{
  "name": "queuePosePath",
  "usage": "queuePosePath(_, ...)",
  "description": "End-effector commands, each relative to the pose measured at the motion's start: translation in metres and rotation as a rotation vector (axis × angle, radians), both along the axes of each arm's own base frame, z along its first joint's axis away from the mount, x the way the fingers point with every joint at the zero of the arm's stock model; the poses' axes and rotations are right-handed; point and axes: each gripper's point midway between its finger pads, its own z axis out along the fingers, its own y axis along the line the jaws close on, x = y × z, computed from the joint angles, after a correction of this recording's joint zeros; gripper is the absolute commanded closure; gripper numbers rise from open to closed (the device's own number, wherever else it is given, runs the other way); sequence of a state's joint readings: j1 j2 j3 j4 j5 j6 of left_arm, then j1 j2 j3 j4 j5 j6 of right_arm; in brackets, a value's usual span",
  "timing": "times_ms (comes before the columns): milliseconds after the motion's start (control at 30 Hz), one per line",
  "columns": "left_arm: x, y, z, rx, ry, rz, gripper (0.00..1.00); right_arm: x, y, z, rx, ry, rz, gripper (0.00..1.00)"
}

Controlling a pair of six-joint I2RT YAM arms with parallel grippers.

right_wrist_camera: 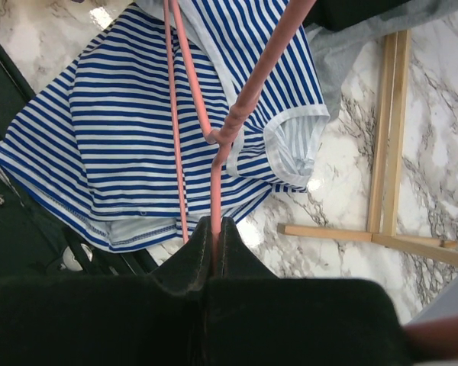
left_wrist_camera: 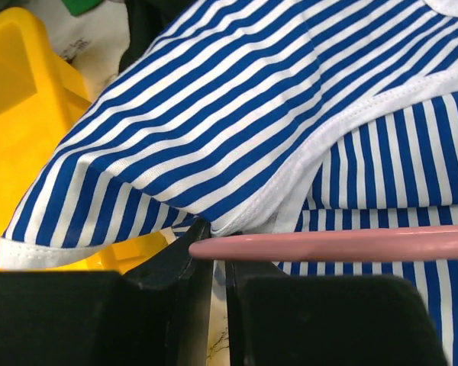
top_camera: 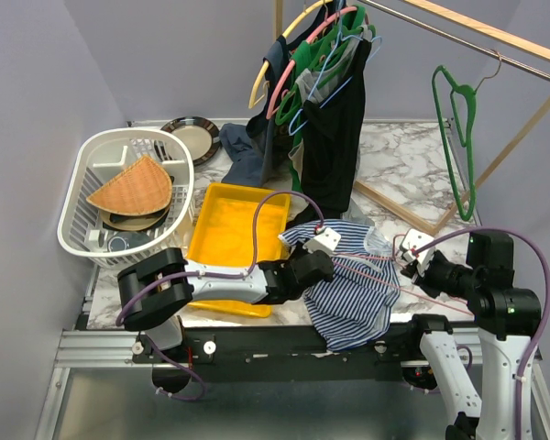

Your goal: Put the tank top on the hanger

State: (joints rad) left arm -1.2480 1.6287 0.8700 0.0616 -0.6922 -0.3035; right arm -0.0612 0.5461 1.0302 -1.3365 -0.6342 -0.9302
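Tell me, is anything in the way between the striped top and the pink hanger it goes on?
Nothing visible is. The hanger, clamped in the right hand, is in the air above the top. The left hand pinches the top's white hem right beside the hanger's bar.

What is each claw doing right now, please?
Left claw: closed, apparently pinching the hem of the striped tank top.
Right claw: closed on the pink hanger.
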Motion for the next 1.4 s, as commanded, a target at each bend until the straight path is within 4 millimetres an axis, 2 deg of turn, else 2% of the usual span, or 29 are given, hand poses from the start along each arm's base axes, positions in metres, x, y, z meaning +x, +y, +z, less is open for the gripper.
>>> queuePosePath(0, -0.006, -0.003, -0.006, -0.034, 0.091, -0.045, 0.76, -0.022, 0.008, -0.017, 0.033, 0.098, 0.037, 1.0)
queuePosePath(67, -0.005, 0.0, -0.006, -0.033, 0.097, -0.041, 0.75, -0.02, 0.007, -0.019, 0.029, 0.105, 0.034, 1.0)
queuePosePath(100, -0.002, 0.003, -0.008, -0.031, 0.099, -0.031, 0.68, -0.02, 0.006, -0.022, 0.027, 0.109, 0.033, 1.0)
queuePosePath(167, 0.0, 0.006, -0.008, -0.03, 0.103, -0.027, 0.64, -0.018, 0.003, -0.025, 0.01, 0.112, 0.017, 1.0)
queuePosePath(333, 0.002, 0.013, -0.015, -0.008, 0.109, -0.018, 0.64, -0.016, -0.001, -0.024, -0.007, 0.105, -0.005, 1.0)
queuePosePath(467, 0.004, 0.017, -0.018, 0.01, 0.101, -0.003, 0.69, -0.015, -0.001, -0.026, -0.005, 0.111, -0.004, 1.0)
queuePosePath(600, 0.004, 0.019, -0.014, 0.011, 0.095, -0.006, 0.88, -0.016, -0.001, -0.027, -0.004, 0.117, -0.002, 1.0)
queuePosePath(667, 0.003, 0.02, -0.01, 0.006, 0.093, -0.01, 0.89, -0.016, -0.001, -0.028, -0.004, 0.122, 0.001, 1.0)
queuePosePath(733, 0.002, 0.019, -0.007, -0.005, 0.095, -0.022, 0.85, -0.017, -0.001, -0.029, -0.006, 0.13, 0.001, 1.0)
queuePosePath(767, 0.002, 0.018, -0.003, -0.013, 0.091, -0.028, 0.77, -0.017, -0.001, -0.03, -0.004, 0.132, 0.004, 0.99)
queuePosePath(800, 0.0, 0.019, -0.003, -0.016, 0.095, -0.031, 0.65, -0.017, -0.001, -0.032, -0.004, 0.137, 0.004, 0.99)
queuePosePath(900, -0.003, 0.022, -0.003, -0.016, 0.102, -0.045, 0.53, -0.017, 0.0, -0.034, -0.001, 0.143, 0.006, 1.0)
queuePosePath(1167, -0.01, 0.025, -0.011, -0.015, 0.129, -0.064, 0.53, -0.007, 0.002, -0.037, 0.02, 0.153, 0.004, 0.99)
queuePosePath(1367, -0.008, 0.037, -0.024, 0.043, 0.13, -0.018, 0.53, 0.006, 0.0, -0.036, 0.022, 0.156, -0.007, 0.99)
